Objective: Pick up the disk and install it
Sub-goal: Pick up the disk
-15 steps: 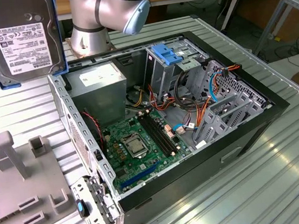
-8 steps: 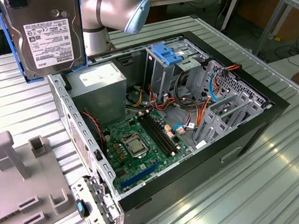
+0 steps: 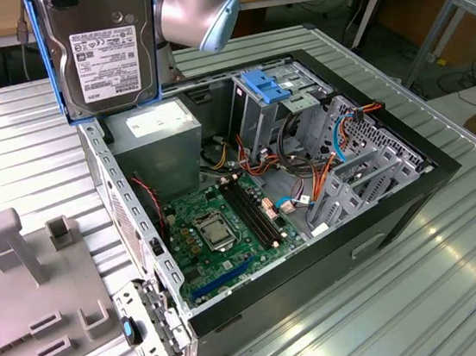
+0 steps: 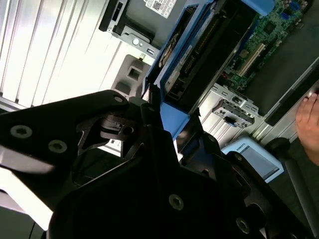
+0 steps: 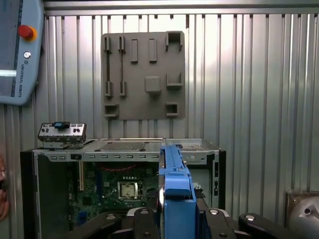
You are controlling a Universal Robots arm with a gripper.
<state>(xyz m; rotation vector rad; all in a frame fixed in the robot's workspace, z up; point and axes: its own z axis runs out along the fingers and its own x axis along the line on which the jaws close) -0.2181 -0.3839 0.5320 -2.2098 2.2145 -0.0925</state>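
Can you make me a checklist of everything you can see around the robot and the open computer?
Surface: ribbed metal table, with the open computer case lying on it.
Job's things: the disk is up in the air, not yet in the drive cage.
Clutter: grey fixture tray at the exterior view's left.
Claw: the claw is shut on the disk's blue side rails.
Cables: orange, red and blue wires inside the case.
Surroundings: control pendant with a red button; a person's hand near the case.
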